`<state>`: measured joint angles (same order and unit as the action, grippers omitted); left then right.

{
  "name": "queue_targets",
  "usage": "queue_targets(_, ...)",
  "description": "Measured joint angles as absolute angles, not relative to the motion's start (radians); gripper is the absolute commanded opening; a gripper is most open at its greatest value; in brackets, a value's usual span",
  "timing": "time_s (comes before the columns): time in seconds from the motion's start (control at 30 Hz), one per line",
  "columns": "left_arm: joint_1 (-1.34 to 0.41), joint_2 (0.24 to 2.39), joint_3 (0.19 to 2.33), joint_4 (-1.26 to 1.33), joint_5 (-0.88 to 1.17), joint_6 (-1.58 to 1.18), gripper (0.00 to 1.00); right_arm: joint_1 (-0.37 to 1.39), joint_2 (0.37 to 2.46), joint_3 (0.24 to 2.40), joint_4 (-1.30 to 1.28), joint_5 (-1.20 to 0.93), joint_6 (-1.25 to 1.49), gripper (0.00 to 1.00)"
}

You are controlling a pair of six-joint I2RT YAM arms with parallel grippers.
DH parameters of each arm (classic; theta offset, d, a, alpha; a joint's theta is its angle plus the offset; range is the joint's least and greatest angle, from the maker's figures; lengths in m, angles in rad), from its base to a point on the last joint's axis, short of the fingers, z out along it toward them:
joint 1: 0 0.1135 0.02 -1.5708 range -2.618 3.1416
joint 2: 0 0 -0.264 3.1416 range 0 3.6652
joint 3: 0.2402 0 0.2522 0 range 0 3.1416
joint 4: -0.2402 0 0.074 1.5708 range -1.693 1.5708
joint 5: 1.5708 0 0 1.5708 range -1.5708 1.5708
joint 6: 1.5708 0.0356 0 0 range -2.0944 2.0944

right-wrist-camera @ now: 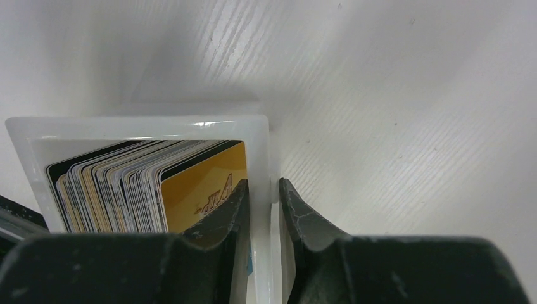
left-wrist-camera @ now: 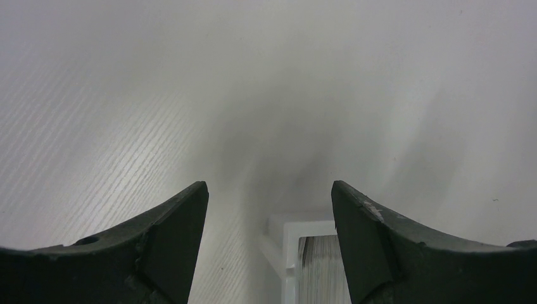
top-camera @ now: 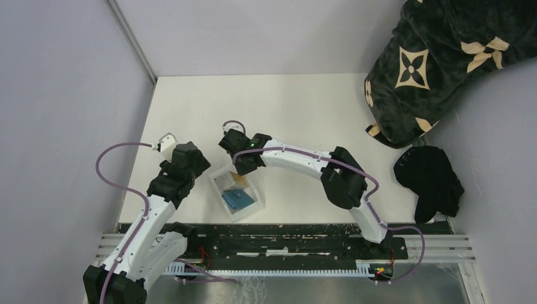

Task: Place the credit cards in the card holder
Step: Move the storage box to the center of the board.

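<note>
The right hand (right-wrist-camera: 263,185) is clamped on the side wall of the clear tray (right-wrist-camera: 145,128), with one finger inside, next to the gold card (right-wrist-camera: 196,193). The credit cards (right-wrist-camera: 120,190) stand in this tray, and the card holder (top-camera: 239,200) lies there too. The left hand (left-wrist-camera: 269,187) has its fingers apart above the tabletop (left-wrist-camera: 126,95).

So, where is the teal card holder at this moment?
In the top view the card holder lies inside the clear tray, left of centre, on the near side of the credit cards.
</note>
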<state>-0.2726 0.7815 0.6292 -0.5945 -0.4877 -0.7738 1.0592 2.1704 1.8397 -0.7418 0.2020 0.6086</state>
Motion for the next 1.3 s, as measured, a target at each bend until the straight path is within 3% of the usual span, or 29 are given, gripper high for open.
queue_targets(0.8,-0.288,0.986,0.629,-0.439,-0.429,-0.773,0.78,0.800,2.489,2.383,-0.902,0.154,0.451,0.22)
queue_targets(1.3,-0.362,1.228,0.651,-0.303,-0.367,-0.772,0.78,0.756,2.547,2.474,-0.900,0.167,0.427,0.23)
